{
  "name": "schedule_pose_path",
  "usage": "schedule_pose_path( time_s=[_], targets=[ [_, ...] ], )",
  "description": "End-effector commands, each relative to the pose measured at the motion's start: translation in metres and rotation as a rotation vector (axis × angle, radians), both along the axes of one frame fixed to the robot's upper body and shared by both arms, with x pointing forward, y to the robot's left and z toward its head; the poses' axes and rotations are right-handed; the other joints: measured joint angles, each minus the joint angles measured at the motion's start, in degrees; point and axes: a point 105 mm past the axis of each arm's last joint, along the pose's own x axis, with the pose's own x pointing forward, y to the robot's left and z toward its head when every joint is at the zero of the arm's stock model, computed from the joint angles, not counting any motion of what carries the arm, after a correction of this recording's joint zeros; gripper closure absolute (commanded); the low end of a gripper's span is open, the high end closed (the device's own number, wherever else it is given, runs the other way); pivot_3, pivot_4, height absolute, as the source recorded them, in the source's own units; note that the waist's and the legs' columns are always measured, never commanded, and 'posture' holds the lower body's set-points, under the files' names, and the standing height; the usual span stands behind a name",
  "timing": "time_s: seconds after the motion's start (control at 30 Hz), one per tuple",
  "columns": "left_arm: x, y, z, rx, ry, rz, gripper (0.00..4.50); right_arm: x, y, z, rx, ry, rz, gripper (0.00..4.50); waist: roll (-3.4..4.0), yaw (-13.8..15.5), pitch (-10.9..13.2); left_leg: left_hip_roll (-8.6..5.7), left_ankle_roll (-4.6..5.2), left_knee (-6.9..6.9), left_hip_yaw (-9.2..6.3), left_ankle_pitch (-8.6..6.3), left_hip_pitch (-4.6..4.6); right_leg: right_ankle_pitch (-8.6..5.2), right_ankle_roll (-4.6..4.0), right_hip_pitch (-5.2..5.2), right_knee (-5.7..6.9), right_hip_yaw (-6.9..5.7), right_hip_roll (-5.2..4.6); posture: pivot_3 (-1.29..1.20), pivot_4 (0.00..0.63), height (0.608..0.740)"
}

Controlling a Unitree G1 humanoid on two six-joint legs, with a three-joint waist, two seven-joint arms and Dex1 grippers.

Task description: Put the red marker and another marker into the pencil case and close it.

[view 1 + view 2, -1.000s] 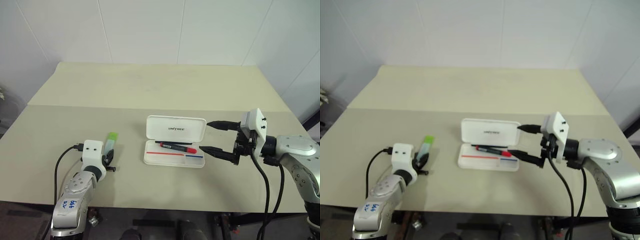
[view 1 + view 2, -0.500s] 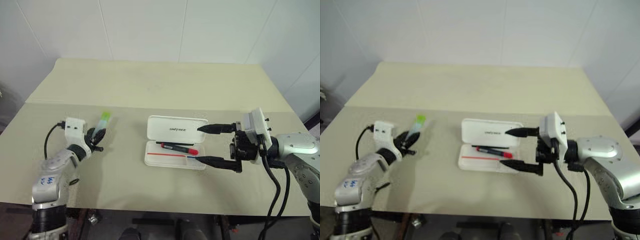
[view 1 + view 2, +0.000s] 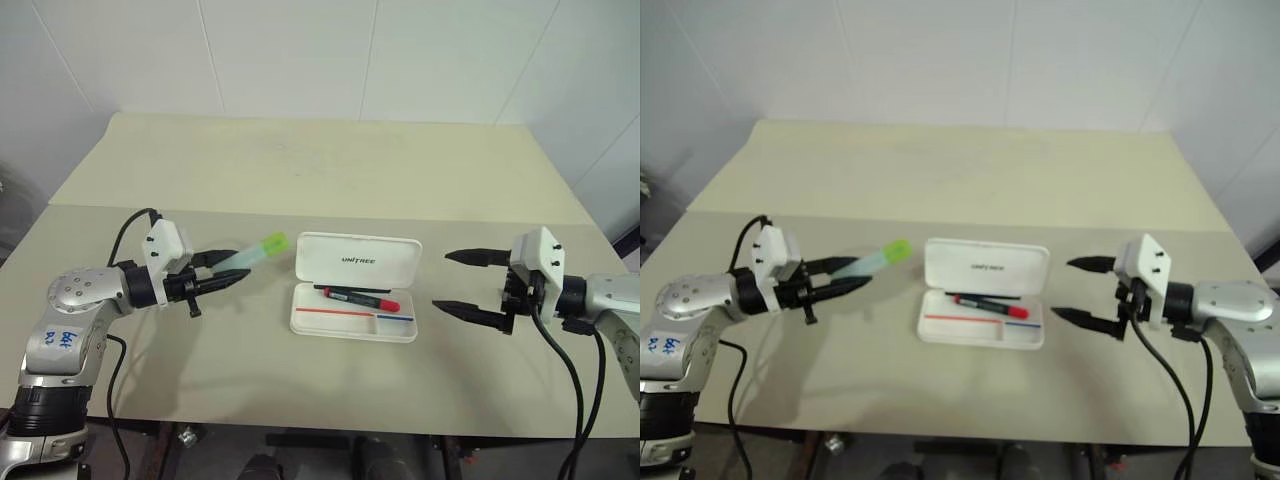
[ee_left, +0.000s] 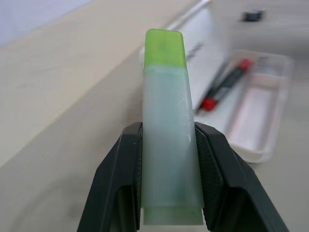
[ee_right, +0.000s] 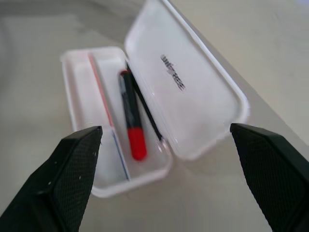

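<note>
Pencil case (image 3: 355, 297) sits open in the middle of the frame on my table (image 3: 300, 180), its white lid standing up at the back. Red marker (image 3: 360, 297) lies inside the tray, close to the lid, with its red end pointing right. On the left of the frame my left claw (image 3: 228, 268) is pinched on the green marker (image 3: 252, 251), held up off the table, green end pointing at the case. On the right my right claw (image 3: 458, 281) is wide with nothing in it, a little way from the case.
</note>
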Motion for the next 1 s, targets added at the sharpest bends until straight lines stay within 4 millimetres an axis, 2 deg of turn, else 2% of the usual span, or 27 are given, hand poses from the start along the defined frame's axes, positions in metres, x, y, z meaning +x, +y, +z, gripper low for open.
schedule_pose_path(
  time_s=[0.03,0.23,0.33,0.47,0.6,0.87,1.0],
  targets=[
    [-0.010,-0.024,0.021,-0.014,-0.047,-0.152,3.40,-0.001,-0.015,0.014,-0.035,-0.077,-0.051,0.00,0.00,-0.03,0.01,0.00,0.00,0.02,0.00,0.00,0.01,0.01,0.02,0.01,0.02,0.00,0.01,0.00,0.150,0.740],
    [-0.017,-0.058,0.022,0.031,-0.037,-0.321,3.40,-0.003,-0.026,0.016,-0.046,-0.103,-0.115,0.00,0.01,-0.20,0.01,0.00,0.01,0.08,0.01,0.01,0.05,0.01,0.03,0.03,0.14,0.04,0.03,0.00,0.150,0.740],
    [-0.018,-0.071,0.013,0.077,-0.020,-0.379,3.40,-0.006,-0.026,0.017,-0.039,-0.112,-0.132,0.00,0.02,-0.26,0.02,0.00,0.01,0.09,0.01,0.01,0.07,0.01,0.03,0.02,0.20,0.06,0.04,0.00,0.150,0.740],
    [-0.008,-0.087,-0.003,0.143,-0.001,-0.395,3.40,-0.012,-0.024,0.014,-0.031,-0.116,-0.154,0.00,0.02,-0.16,0.03,0.00,0.03,0.12,0.03,0.02,0.11,0.01,0.03,0.03,0.26,0.09,0.07,0.00,0.150,0.740],
    [0.005,-0.098,-0.019,0.205,0.006,-0.379,3.40,-0.017,-0.020,0.012,-0.019,-0.116,-0.170,0.00,0.02,-0.10,0.03,-0.01,0.05,0.23,0.01,0.03,0.13,0.02,0.04,0.11,0.29,0.10,0.09,0.00,0.150,0.740],
    [0.003,-0.106,-0.047,0.264,0.072,-0.437,3.40,-0.024,-0.015,0.010,0.001,-0.120,-0.195,0.00,0.02,-0.14,0.03,-0.01,0.05,0.21,0.01,0.04,0.14,0.02,0.04,0.11,0.31,0.13,0.10,0.00,0.150,0.740],
    [0.006,-0.110,-0.054,0.278,0.079,-0.421,3.40,-0.025,-0.012,0.010,0.013,-0.123,-0.203,0.00,0.02,-0.09,0.03,-0.01,0.07,0.25,0.01,0.05,0.14,0.02,0.04,0.12,0.37,0.14,0.11,0.00,0.150,0.740]
  ],
)
